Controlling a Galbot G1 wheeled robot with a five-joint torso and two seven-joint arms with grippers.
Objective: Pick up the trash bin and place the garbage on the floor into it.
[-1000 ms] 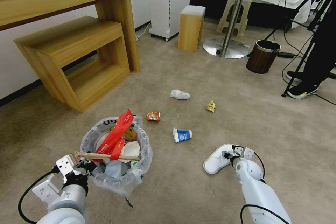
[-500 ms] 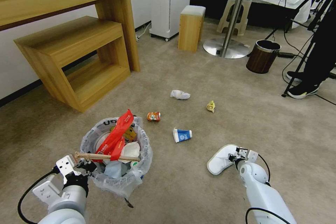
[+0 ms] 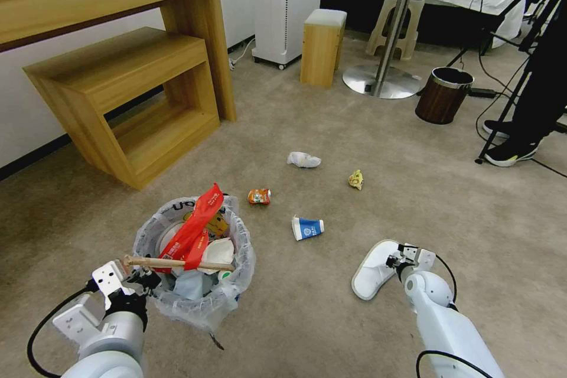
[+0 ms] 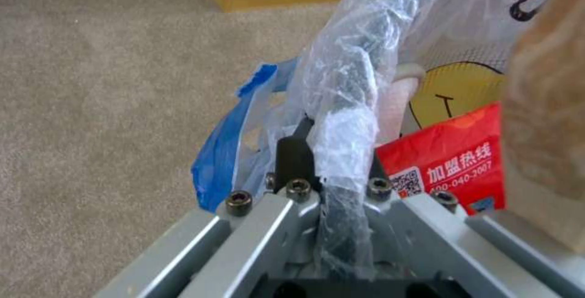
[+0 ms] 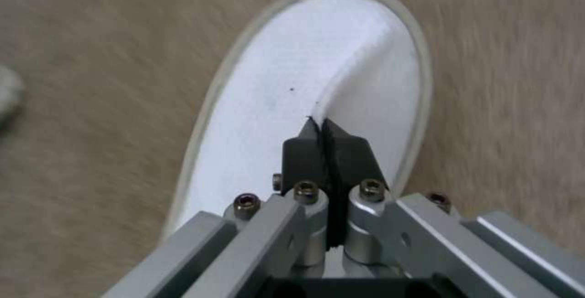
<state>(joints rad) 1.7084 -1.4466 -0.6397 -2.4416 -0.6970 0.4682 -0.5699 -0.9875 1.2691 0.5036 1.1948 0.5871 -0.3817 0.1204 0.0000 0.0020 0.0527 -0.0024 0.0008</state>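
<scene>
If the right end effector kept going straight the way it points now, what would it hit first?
Nothing new: the right end effector is already shut on the white fabric slipper. Past its toe, likely only beige short-pile carpet, though depth is unclear.

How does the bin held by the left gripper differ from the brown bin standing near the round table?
The trash bin, gripped at its rim by the left gripper, wears a translucent plastic bag; the brown wood-grain bin has no bag. The trash bin is stuffed with litter, including a red wrapper and a wooden stick; the brown bin's inside looks dark. Both are round and open-topped.
</scene>
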